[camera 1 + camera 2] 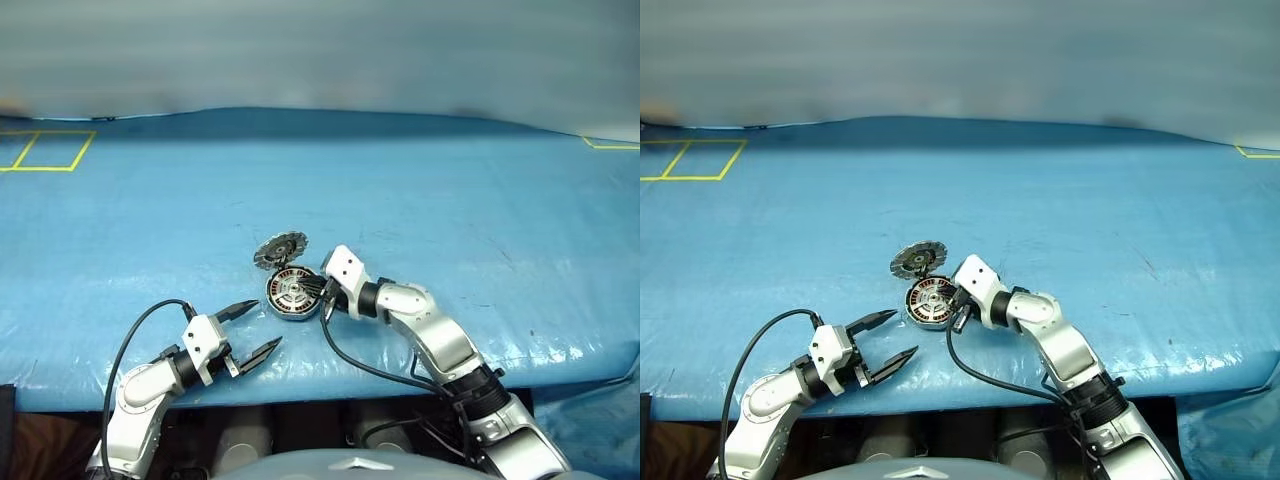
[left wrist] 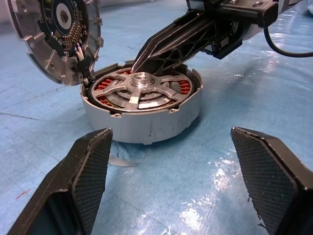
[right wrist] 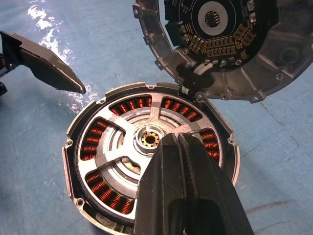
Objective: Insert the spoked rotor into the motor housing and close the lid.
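Inside motor housing (image 2: 142,117), spoked rotor (image 2: 139,90) sits.

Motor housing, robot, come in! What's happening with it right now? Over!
Left gripper open, clear of motor housing. Right gripper shut, tips over spoked rotor seated inside. Lid open, upright. Nothing blocking.

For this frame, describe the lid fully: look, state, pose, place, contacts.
The lid is a round grey metal disc, swung open and standing tilted up at the far rim of the motor housing, joined there at a hinge with pale wires beside it. Its inner face shows a dark centre with a hole, a ring of small toothed contacts and a notched rim with screw lugs. Neither gripper touches it; the shut right gripper rests over the spoked rotor seated in the housing below it.
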Tool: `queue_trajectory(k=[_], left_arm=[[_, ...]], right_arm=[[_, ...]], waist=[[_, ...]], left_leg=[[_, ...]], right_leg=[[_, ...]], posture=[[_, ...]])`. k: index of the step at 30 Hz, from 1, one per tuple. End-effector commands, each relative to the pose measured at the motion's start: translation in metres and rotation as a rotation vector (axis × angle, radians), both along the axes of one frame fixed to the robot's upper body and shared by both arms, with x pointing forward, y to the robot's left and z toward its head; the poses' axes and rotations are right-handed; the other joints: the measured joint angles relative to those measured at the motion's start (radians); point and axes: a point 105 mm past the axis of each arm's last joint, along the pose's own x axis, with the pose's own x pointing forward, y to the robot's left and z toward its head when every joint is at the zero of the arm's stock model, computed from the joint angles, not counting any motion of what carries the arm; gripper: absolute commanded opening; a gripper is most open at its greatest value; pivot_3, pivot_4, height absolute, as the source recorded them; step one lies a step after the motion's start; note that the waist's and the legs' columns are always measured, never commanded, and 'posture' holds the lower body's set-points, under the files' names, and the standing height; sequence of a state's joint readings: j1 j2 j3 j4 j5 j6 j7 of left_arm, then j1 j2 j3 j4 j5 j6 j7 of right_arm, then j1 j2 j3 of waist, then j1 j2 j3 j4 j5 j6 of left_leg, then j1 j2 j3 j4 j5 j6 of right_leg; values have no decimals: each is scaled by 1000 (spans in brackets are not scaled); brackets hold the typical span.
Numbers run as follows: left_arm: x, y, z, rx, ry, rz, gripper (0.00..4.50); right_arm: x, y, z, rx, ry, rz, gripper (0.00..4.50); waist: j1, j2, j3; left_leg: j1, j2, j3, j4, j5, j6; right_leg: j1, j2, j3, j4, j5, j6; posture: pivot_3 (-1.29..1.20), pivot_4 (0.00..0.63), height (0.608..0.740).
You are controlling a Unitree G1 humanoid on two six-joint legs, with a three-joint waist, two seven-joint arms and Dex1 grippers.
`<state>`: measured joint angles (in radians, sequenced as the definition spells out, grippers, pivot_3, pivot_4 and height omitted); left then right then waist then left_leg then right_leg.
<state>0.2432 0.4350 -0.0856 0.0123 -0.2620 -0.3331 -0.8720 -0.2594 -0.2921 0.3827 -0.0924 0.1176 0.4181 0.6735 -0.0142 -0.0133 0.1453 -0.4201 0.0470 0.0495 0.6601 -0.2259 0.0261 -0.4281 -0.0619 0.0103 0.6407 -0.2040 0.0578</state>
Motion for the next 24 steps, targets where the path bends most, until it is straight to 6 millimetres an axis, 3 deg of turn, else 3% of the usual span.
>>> queue_trajectory(k=[1, 7, 14, 18, 24], left_arm=[[1, -1, 5, -9, -28, -1, 4118], [1, 0, 6, -13, -24, -5, 4118], [1, 2, 7, -24, -21, -1, 4118], [-1, 4, 6, -25, -15, 8, 4118], [-1, 4, 5, -26, -13, 13, 4118]], right_arm=[[-7, 4, 17, 162, 43, 7, 75], [-2, -14, 63, 376, 3, -29, 75], [22, -35, 73, 368, -39, -116, 75], [41, -23, 87, 380, -55, -105, 75], [49, 19, 109, 379, -67, 25, 75]], waist=[[1, 0, 0], [0, 0, 0], [-1, 0, 0], [-12, 1, 1], [-12, 1, 1]], left_leg=[[0, 1, 0, 0, 0, 0], [-8, 4, 1, 0, 0, 0], [-8, -1, 0, 0, 0, 0], [-8, -1, 1, 0, 0, 0], [-8, -1, 1, -1, 0, 0]], right_leg=[[0, 0, 0, 0, 0, 0], [-3, 1, 1, 1, 3, -5], [-3, 1, 0, 0, 1, -2], [-3, 1, 0, 1, 2, -3], [-3, 2, 0, 1, 3, -6]], posture=[[0, 150, 740], [0, 150, 740], [0, 150, 740], [0, 150, 740], [0, 150, 740]])
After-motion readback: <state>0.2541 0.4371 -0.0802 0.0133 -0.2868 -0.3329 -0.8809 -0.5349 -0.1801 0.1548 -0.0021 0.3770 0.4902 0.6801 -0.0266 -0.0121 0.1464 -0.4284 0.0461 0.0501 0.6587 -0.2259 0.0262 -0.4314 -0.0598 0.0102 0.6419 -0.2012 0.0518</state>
